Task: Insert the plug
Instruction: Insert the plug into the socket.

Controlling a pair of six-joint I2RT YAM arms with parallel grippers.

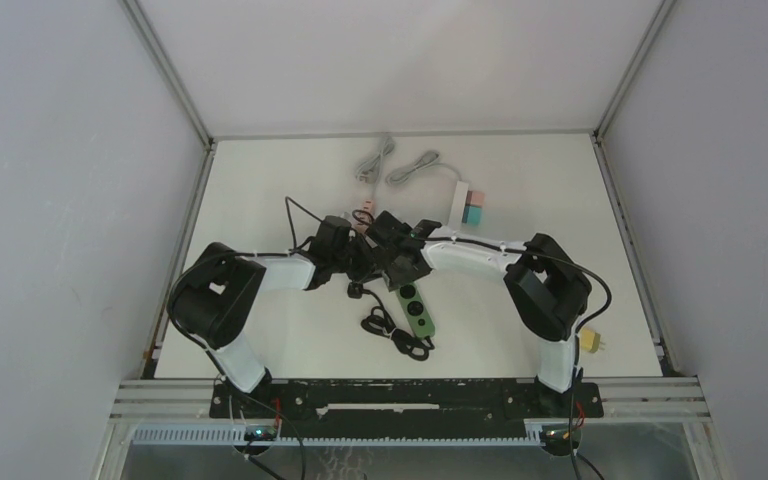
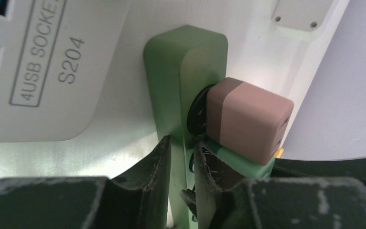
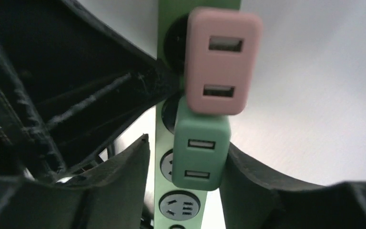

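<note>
The plug is a green two-port USB adapter [image 3: 201, 150] standing in a socket of the green power strip [image 3: 167, 143], directly below a pink adapter [image 3: 223, 59]. My right gripper [image 3: 187, 143] is open around the green plug. Its right finger lies against the plug's side and its left finger stands apart. My left gripper [image 2: 183, 157] is shut on the long edge of the power strip [image 2: 183, 62], right beside the pink adapter [image 2: 248, 119] and the green plug [image 2: 238, 160]. From above, both grippers [image 1: 355, 255] [image 1: 400, 262] meet at the far end of the strip [image 1: 419, 310].
The strip's black cable [image 1: 390, 335] coils beside it near the arms. A white USB socket block [image 2: 52, 71] lies close by. A white strip [image 1: 457, 203] holding pink and teal adapters, grey cables [image 1: 390, 160] and a yellow plug [image 1: 590, 340] also lie on the table.
</note>
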